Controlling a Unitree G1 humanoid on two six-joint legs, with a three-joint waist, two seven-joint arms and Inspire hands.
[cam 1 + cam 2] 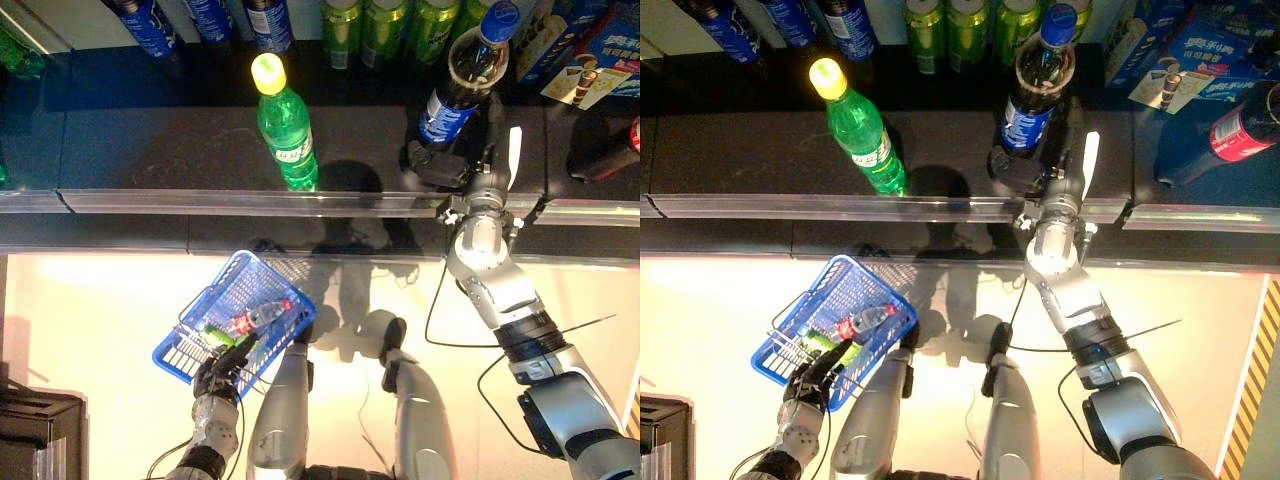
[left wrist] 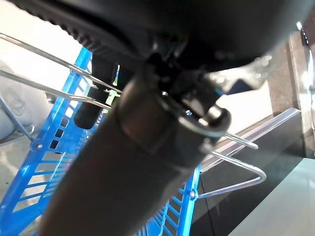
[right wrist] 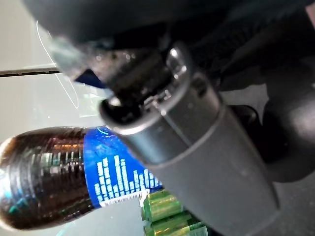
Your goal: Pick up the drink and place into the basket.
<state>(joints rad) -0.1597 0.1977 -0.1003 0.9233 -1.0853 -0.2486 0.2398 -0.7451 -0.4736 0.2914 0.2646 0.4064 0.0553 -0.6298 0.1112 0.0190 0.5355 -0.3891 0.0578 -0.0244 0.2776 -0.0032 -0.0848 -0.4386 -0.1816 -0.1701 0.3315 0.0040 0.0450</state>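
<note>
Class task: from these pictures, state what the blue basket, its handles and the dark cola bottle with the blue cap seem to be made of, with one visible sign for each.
Blue basket: probably moulded plastic; slotted, uniformly coloured walls.
Its handles: bare metal wire, thin and shiny.
Dark cola bottle with the blue cap: likely clear glossy plastic; dark liquid shows through and highlights glint.

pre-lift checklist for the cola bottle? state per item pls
1. Right hand at the base of the dark cola bottle: ok.
2. Fingers closed round the bottle: cannot tell, they are hidden behind it.
3. Bottle upright on the shelf: ok.
4. Green bottle stands apart to the left, clear of the lift: ok.
5. Left hand holds the blue basket by its wire handle: ok.
6. Room in basket: ok, two small bottles lie inside, space remains.
</note>
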